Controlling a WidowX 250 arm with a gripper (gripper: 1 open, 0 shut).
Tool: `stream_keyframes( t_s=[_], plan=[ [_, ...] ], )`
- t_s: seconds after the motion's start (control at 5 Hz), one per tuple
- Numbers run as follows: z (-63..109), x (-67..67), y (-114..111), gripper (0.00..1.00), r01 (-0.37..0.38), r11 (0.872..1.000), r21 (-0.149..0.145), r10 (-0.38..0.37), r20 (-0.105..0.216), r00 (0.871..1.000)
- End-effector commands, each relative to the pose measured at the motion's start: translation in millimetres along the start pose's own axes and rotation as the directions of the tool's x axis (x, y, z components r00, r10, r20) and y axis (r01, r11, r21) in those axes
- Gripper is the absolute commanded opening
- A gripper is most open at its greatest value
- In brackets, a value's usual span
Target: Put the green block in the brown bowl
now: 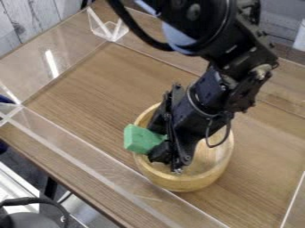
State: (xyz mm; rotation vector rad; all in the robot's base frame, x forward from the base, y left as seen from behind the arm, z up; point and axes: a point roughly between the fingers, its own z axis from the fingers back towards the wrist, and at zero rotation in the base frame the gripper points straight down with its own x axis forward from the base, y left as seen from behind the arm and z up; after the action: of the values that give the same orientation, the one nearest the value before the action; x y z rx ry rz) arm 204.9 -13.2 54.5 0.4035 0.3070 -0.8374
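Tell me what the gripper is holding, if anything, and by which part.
The green block, apparently held by its right-hand end in the picture; the gripper's fingers hide the exact contact.

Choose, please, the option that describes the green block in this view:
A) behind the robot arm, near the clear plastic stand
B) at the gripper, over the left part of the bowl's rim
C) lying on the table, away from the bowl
B: the green block shows beside the gripper, overlapping the left rim of the brown bowl.
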Motion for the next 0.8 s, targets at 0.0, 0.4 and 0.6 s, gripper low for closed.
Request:
stream_keyframes(
  t_s=[0.0,0.4,0.6],
  plan=[
    [-1.6,-1.7,4.3,0.00,-0.056,0.998,-0.028,0.057,0.032,0.998],
    [-7.2,-1.7,5.9,0.00,-0.091,0.994,-0.054,0.093,0.032,0.995],
    [-7.5,-2.6,8.7,0.00,-0.107,0.993,-0.045,0.108,0.020,0.994]
  ],
)
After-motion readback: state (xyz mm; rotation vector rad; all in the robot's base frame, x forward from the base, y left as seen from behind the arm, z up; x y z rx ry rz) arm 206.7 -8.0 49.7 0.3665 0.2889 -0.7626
